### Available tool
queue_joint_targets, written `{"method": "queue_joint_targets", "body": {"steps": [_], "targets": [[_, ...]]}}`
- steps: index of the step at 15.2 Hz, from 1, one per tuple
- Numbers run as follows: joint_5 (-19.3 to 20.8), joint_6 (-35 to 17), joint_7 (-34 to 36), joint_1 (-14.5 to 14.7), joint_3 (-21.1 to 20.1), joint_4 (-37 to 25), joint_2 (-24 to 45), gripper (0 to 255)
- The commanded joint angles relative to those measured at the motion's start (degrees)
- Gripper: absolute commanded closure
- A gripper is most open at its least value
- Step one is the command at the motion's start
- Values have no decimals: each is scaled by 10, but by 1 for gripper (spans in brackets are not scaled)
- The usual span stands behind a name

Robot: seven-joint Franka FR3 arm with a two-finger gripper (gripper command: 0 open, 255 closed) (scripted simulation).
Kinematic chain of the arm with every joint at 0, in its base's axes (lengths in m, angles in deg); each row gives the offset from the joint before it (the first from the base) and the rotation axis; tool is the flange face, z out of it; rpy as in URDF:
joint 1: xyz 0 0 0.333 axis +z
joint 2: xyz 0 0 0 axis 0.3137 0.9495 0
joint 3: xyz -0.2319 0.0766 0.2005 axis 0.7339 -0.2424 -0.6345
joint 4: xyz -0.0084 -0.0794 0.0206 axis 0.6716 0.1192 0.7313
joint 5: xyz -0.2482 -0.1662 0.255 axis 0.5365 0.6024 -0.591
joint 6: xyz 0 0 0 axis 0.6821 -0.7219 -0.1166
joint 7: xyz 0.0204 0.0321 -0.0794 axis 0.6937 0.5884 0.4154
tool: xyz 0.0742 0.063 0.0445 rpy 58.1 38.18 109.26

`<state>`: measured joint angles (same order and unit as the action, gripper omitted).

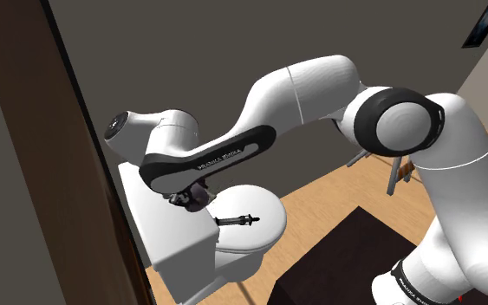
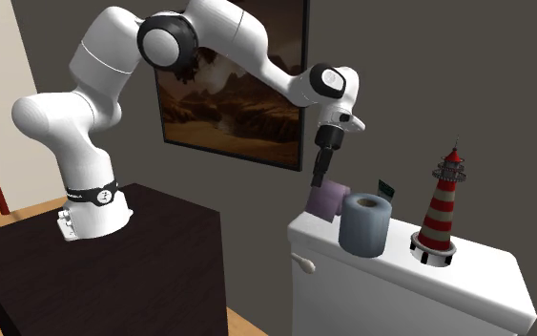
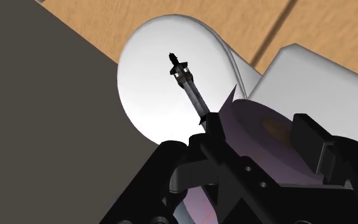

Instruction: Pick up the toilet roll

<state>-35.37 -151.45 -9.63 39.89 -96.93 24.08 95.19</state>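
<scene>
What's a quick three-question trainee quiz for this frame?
1. True or false: the lighthouse figurine stands on the toilet tank.
2. What colour is the roll directly under the gripper? A) lilac B) red C) green
3. Fill in: in the wrist view, the gripper's fingers stand ___ on either side of the roll.

Key: 1 true; 2 A; 3 apart.
</scene>
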Motion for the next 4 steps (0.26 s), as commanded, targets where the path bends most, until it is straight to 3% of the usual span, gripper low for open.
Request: {"method": "queue_joint_targets", "body": {"steps": [1,4], "targets": [[-2,10,-5,1,-1,-6,-5,255],[-3,15,-7,1,-2,-9,-9,255]]}}
